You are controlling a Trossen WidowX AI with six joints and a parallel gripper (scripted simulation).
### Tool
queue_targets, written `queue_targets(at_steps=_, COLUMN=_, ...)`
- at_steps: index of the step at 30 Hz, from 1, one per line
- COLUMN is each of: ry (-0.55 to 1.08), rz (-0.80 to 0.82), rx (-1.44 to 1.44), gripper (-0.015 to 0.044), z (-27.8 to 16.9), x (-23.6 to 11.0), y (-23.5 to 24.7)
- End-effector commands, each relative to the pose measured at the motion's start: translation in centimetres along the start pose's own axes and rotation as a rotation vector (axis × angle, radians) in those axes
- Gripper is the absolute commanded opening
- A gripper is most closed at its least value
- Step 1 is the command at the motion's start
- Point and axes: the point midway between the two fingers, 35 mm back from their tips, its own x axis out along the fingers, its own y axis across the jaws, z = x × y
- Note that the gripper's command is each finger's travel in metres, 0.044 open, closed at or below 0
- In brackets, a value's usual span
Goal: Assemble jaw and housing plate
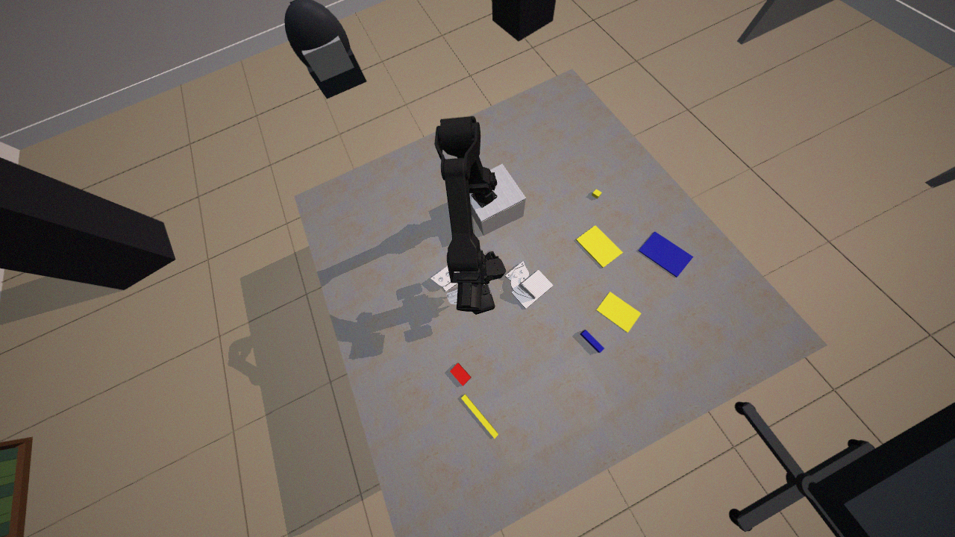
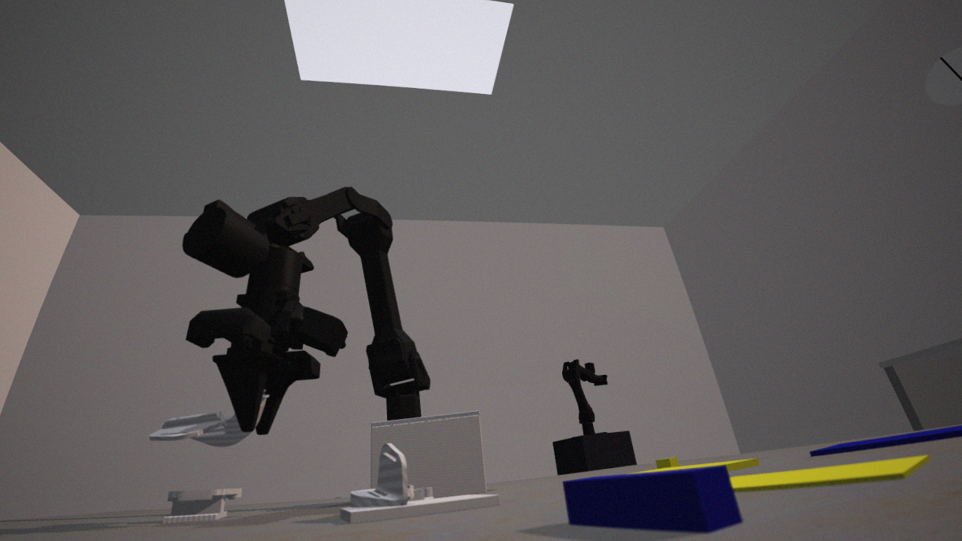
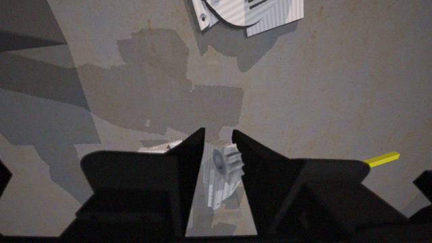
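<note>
- The white base [image 1: 536, 285] [image 2: 430, 509] [image 3: 287, 15] bears one jaw piece [image 1: 516, 285] [image 2: 391, 474] [image 3: 233, 17] on its pin.
- The gripper [image 1: 475, 300] [image 2: 255, 430] [image 3: 219, 132] is closed on the toothed loose jaw [image 1: 451, 294] [image 2: 192, 427] [image 3: 219, 169], raised to one side of the base.
- The housing plate [image 1: 442, 277] [image 2: 201, 503] [image 3: 158, 147] lies apart from the base, on the loose jaw's side.
- The wrist view shows the gear teeth between the fingers; the exterior view shows the lift; the top view mostly hides the loose jaw.
- Only the top view shows the red block [image 1: 460, 374], well apart from the base.

My gripper [image 1: 475, 310] [image 2: 254, 431] [image 3: 219, 132]: black
Geared jaw [image 2: 195, 428] [image 3: 221, 169]: white-grey
Small block [image 1: 460, 374]: red
Long bar [image 1: 479, 416] [image 3: 385, 159]: yellow
Table [image 1: 534, 400] [image 2: 807, 515] [image 3: 337, 84]: mottled grey, brown
</note>
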Motion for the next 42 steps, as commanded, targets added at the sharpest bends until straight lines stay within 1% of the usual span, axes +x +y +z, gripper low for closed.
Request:
queue_targets(at_steps=1, ry=0.003, rz=-0.006, rx=0.012, gripper=0.0037, z=-0.1, x=-0.2, y=-0.3)
queue_targets(at_steps=6, ry=0.003, rz=-0.006, rx=0.047, gripper=0.0037, z=-0.1, x=-0.2, y=-0.4)
queue_targets(at_steps=38, ry=0.000, rz=-0.009, rx=0.783, gripper=0.0037, z=-0.9, x=-0.3, y=-3.1)
queue_targets(at_steps=42, ry=0.000, rz=-0.009, rx=0.798, gripper=0.0037, z=-0.9, x=-0.3, y=-3.2)
